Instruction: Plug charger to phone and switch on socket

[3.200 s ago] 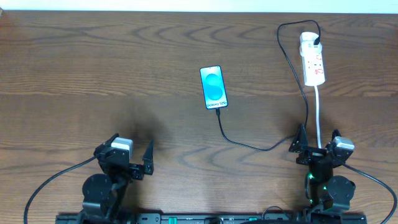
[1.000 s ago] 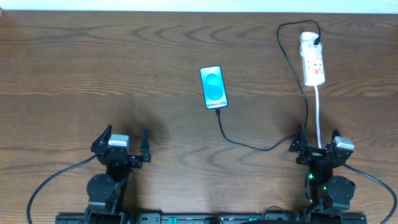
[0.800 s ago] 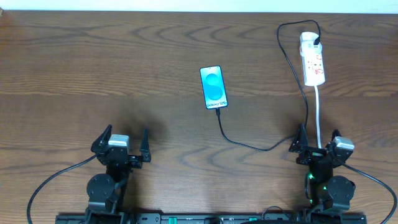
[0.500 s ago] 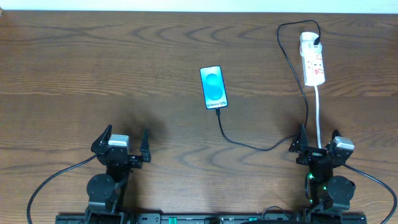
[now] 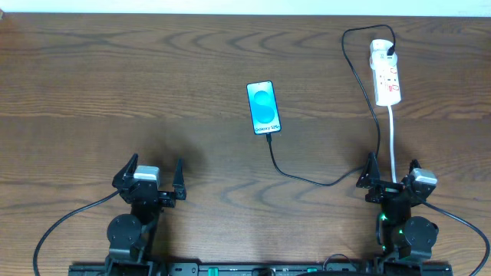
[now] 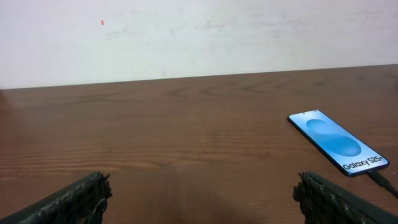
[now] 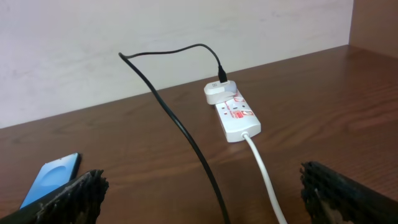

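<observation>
Above the table (image 5: 92,77), at its near edge, left fingers (image 6: 68,199) and right fingers (image 7: 336,190) gape empty. Socket (image 5: 386,83) far right; phone (image 5: 263,107) centre, charger (image 7: 180,127) reaching its bottom edge (seating unclear). Press the red switch (image 7: 241,113) squarely with one right fingertip.

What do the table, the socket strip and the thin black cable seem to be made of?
Table: probably wood or wood-look laminate; dark brown grain, soft sheen. Socket strip: likely hard white plastic, smooth, moulded edges. Thin black cable: seemingly a rubber or soft plastic sheath, matte; it curves in loose loops.
</observation>
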You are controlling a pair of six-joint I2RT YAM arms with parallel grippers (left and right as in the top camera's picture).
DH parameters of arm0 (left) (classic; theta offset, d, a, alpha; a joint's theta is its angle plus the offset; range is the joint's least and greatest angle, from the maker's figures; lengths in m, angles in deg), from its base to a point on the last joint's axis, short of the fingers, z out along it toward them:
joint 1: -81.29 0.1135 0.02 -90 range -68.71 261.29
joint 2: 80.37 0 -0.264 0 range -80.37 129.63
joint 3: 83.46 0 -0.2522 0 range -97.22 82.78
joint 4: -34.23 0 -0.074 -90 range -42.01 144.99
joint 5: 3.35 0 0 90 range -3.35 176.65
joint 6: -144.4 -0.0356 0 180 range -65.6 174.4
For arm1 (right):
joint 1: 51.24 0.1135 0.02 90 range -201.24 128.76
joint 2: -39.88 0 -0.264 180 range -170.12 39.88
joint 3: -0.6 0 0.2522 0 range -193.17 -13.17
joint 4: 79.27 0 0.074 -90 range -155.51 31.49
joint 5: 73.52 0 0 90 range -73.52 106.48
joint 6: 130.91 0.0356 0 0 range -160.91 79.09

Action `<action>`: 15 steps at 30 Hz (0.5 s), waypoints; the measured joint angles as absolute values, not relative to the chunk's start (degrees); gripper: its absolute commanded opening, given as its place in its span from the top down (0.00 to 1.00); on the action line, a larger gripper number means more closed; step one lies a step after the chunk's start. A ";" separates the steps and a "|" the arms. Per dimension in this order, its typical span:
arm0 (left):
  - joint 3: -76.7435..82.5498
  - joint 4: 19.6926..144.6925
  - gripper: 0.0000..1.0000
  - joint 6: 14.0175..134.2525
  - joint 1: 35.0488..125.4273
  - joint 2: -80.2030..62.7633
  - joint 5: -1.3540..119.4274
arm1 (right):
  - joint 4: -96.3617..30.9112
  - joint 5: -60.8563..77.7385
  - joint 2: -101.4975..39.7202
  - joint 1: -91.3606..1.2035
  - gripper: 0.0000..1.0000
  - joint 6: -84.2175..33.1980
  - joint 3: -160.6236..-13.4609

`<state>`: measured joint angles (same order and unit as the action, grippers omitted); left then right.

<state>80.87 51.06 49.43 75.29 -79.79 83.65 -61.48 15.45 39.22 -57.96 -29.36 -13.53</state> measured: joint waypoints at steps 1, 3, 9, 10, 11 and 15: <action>80.87 51.06 0.02 49.43 75.29 -79.79 83.65 | -61.48 15.45 39.22 -57.96 0.01 -29.36 -13.53; 80.87 51.06 0.02 49.43 75.29 -79.79 83.65 | -61.48 15.45 39.22 -57.96 0.01 -29.36 -13.53; 80.87 51.06 0.02 49.43 75.29 -79.79 83.65 | -61.48 15.47 39.22 -57.96 0.01 -29.36 -13.53; 80.87 51.06 0.02 49.40 75.29 -79.79 83.65 | -61.48 15.45 39.22 -57.96 0.01 -29.36 -13.53; 80.87 51.06 0.02 49.43 75.29 -79.79 83.65 | -61.48 15.47 39.22 -57.96 0.01 -29.36 -13.53; 80.87 51.06 0.02 49.43 75.29 -79.79 83.65 | -61.48 15.45 39.22 -57.96 0.01 -29.36 -13.53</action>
